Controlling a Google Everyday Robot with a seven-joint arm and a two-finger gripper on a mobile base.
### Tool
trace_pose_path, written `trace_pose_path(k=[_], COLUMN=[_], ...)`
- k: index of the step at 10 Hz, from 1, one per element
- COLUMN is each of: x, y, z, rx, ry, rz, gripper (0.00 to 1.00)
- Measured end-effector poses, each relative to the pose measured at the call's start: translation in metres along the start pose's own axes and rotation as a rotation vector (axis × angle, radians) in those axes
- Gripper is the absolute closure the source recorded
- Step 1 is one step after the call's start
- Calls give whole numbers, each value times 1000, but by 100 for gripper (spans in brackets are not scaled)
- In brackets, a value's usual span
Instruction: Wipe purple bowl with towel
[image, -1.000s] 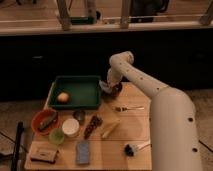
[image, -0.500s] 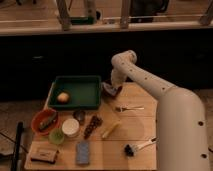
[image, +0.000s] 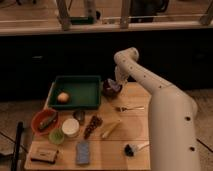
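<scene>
The purple bowl (image: 111, 90) stands on the wooden table (image: 135, 130) at its back edge, just right of the green tray. My gripper (image: 113, 84) points down at the bowl's right rim, at the end of the white arm (image: 150, 87) that reaches in from the right. Something dark sits in the bowl; I cannot tell whether it is a towel. A blue-grey folded cloth or sponge (image: 82, 152) lies flat at the table's front, far from the gripper.
The green tray (image: 80, 80) holds an orange fruit (image: 63, 97). A red bowl (image: 35, 120), white cup (image: 70, 127) and small green cup (image: 56, 136) stand at the left. A fork (image: 129, 108), yellow stick (image: 110, 130), brush (image: 132, 148) and brown block (image: 42, 155) lie around.
The arm's upper joint has shifted slightly to the right while the gripper has moved right to the purple bowl's right edge. Nothing else on the table has moved.
</scene>
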Motion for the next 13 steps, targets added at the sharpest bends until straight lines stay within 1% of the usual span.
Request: trace_pose_path(k=[2,4,5,6,8,10,12,13], x=[-7,-23,-35,-49,-58,-69,-69,-69], y=[-14,-26,-32,-35,-30,-19,-6,0], z=[6,10,13,14,13,8,3,0], rx=[12,19,21,21,10,-15,-40,-61], ry=[-13,-32,-47,-74,-91,-104,-103,-98], rz=[-6,-32,-55,-87,-124,-158,-169,-173], gripper=[100,100,100,100,100,100,100,100])
